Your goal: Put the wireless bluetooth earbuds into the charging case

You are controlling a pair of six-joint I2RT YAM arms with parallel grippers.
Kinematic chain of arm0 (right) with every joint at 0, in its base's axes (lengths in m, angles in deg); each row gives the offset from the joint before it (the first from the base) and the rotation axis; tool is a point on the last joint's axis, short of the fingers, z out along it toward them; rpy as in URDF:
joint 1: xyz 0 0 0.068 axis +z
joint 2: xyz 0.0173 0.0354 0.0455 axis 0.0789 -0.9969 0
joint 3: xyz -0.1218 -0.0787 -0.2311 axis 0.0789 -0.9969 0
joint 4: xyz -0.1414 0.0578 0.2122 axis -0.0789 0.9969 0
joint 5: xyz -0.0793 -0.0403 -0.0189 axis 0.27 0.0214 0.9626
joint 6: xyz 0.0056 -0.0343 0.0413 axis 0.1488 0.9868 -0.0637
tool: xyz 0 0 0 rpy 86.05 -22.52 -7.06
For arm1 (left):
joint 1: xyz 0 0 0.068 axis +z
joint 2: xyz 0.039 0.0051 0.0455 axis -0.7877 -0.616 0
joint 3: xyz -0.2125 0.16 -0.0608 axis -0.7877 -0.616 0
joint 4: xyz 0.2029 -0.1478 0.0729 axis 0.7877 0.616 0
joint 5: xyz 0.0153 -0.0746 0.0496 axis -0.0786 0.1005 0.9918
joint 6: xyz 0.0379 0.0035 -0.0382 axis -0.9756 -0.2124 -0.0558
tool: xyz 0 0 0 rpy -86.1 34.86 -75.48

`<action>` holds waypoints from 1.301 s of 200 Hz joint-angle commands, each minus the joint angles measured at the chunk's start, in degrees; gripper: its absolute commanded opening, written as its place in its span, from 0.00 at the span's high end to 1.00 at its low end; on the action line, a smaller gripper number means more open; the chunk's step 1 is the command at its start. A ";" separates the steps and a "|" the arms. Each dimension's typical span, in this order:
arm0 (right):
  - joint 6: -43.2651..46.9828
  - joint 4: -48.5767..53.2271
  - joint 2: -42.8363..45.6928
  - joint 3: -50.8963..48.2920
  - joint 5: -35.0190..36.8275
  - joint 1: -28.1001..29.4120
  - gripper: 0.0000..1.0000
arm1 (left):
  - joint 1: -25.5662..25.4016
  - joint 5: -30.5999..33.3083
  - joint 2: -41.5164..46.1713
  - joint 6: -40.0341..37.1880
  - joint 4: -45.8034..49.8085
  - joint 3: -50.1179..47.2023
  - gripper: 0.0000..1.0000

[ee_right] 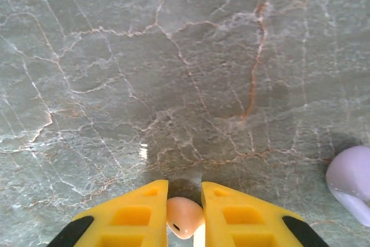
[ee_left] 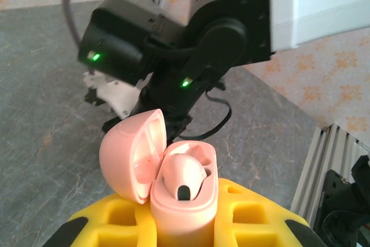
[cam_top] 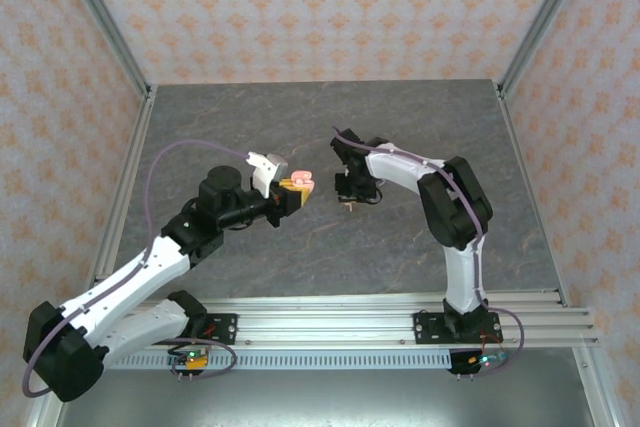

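My left gripper (cam_top: 293,193) is shut on the salmon-pink charging case (cam_top: 304,183), holding it above the table's middle. In the left wrist view the case body (ee_left: 184,212) stands upright between the yellow fingers (ee_left: 254,212). Its lid (ee_left: 130,154) is swung open to the left, and one pink earbud (ee_left: 184,174) sits in a socket. My right gripper (cam_top: 349,204) points down at the table just right of the case. In the right wrist view its yellow fingers (ee_right: 130,215) are shut on a second salmon-pink earbud (ee_right: 185,217), just above the marble surface.
A lilac rounded object (ee_right: 351,182) lies on the grey marble table (ee_right: 173,73) at the right edge of the right wrist view. The right arm's black and white links (ee_left: 202,44) loom close behind the open case. An aluminium rail (cam_top: 340,322) runs along the near edge.
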 commanded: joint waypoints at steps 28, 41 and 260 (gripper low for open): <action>-3.75 -7.92 6.61 -6.00 -8.27 -3.09 0.81 | 0.52 2.42 -4.87 3.69 -6.05 -2.11 0.93; -4.36 -9.48 8.00 -6.95 -9.80 -3.74 0.81 | 0.44 2.85 -6.34 4.64 -8.15 -3.06 0.93; -7.68 -28.69 29.08 -13.40 -22.10 -4.00 0.81 | 0.04 2.40 -19.35 11.85 -28.54 -8.25 0.92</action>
